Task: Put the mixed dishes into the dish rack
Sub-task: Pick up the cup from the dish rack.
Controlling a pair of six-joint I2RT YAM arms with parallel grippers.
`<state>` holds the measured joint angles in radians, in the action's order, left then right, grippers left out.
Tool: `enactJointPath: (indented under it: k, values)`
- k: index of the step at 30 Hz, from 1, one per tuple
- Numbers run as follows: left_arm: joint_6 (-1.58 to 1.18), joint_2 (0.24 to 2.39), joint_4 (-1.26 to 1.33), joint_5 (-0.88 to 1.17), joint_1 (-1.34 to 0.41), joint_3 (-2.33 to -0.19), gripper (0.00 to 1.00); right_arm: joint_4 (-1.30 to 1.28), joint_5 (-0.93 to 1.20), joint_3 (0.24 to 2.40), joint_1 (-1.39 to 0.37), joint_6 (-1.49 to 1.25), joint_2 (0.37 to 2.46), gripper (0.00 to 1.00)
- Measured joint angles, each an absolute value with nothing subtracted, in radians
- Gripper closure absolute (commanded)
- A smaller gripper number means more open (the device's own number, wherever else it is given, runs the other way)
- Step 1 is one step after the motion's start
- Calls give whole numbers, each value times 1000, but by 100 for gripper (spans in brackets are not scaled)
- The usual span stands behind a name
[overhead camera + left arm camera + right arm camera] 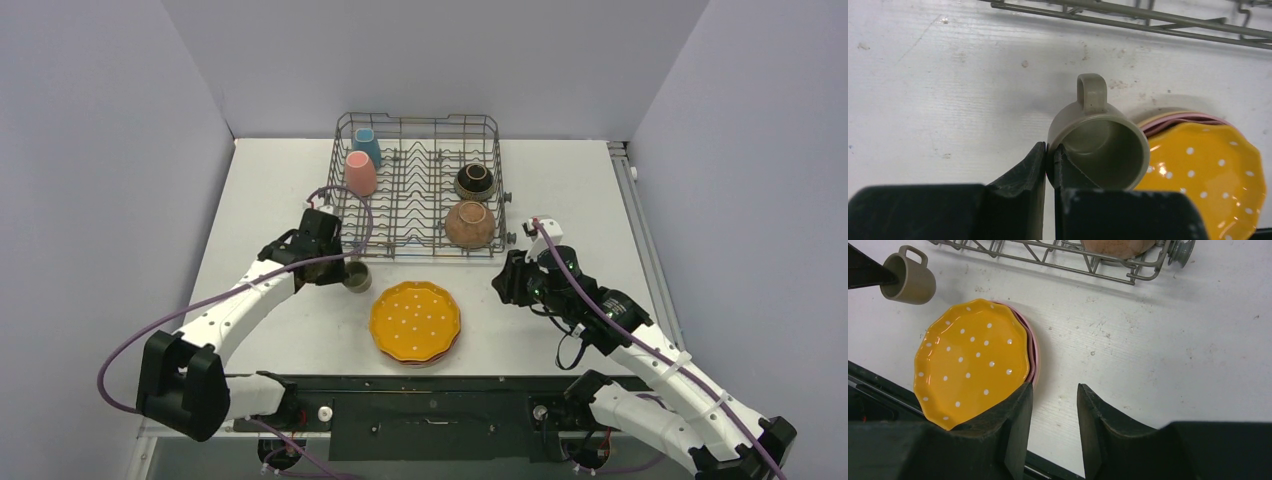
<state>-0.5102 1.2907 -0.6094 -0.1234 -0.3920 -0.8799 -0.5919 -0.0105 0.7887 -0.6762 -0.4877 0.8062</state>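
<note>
Twin robot arms reach out from the table's (270, 200) near edge, left arm (230, 315) and right arm (640, 345) flanking a stack of plates. Topmost is the scalloped orange-yellow white-dotted plate (415, 320), with the pink plates (1034, 350) showing only as rims beneath it. Just right of the stack, the right gripper (1054, 387) hangs over bare tabletop, fingers parted and holding nothing. Just beyond the stack's left side, the left gripper (1049, 150) is clamped on the rim of the grey-green cup (1088, 115), one finger inside and one outside, the handle pointing toward the dish rack (410, 190). Farther back, the rack holds the pink cup (360, 174) and small blue cup (366, 146) at left, and the terracotta bowl (468, 224) and dark brown bowl (474, 181) at right.
</note>
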Motion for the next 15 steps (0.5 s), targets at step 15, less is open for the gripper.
enactJointPath:
  k: [15]
  values:
    - [-516, 1198, -653, 107, -509, -931, 100, -517, 69, 788, -729, -534, 801, 59]
